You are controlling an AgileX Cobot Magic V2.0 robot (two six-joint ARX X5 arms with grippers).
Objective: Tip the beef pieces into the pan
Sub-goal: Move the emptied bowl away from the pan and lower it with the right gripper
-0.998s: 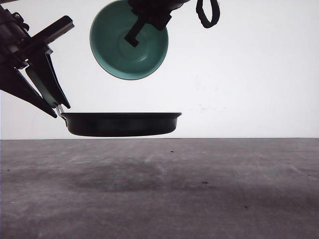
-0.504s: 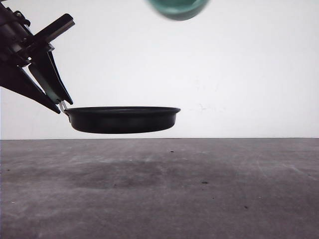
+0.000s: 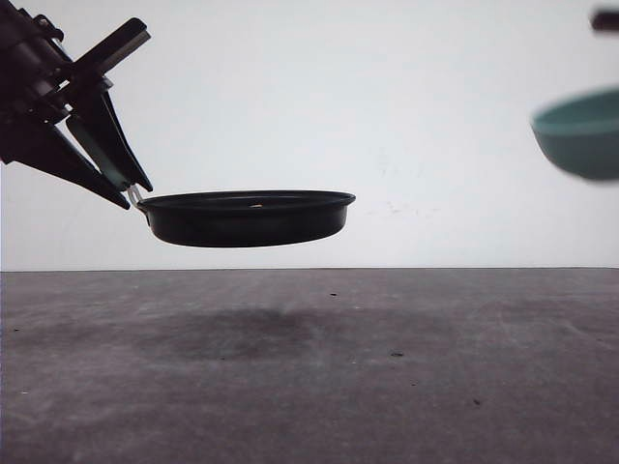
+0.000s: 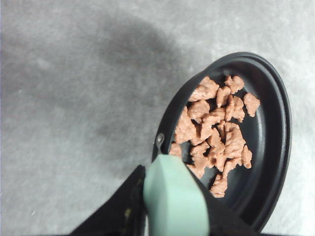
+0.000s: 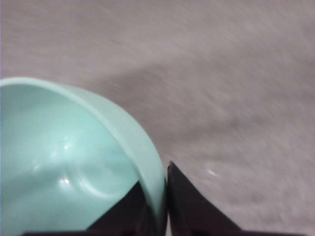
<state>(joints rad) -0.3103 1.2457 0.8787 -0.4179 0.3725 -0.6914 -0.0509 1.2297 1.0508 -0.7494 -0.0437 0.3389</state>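
The black pan (image 3: 247,218) hangs level above the table at the left. My left gripper (image 3: 124,189) is shut on its pale mint-green handle (image 4: 174,201). In the left wrist view the beef pieces (image 4: 216,132), reddish-brown chunks, lie heaped inside the pan (image 4: 275,98) on the side toward the handle, and my left gripper (image 4: 172,209) clamps the handle from both sides. My right gripper (image 5: 165,196) is shut on the rim of a teal bowl (image 5: 64,162), whose inside looks bare. That bowl (image 3: 580,140) floats upright at the far right, blurred.
The grey table (image 3: 387,367) runs under both arms, with the pan's soft shadow (image 3: 242,333) below the pan. A plain white wall stands behind.
The teal bowl swung from tipped over the pan up out of view, then to the far right, upright. The pan and left gripper rose slightly.
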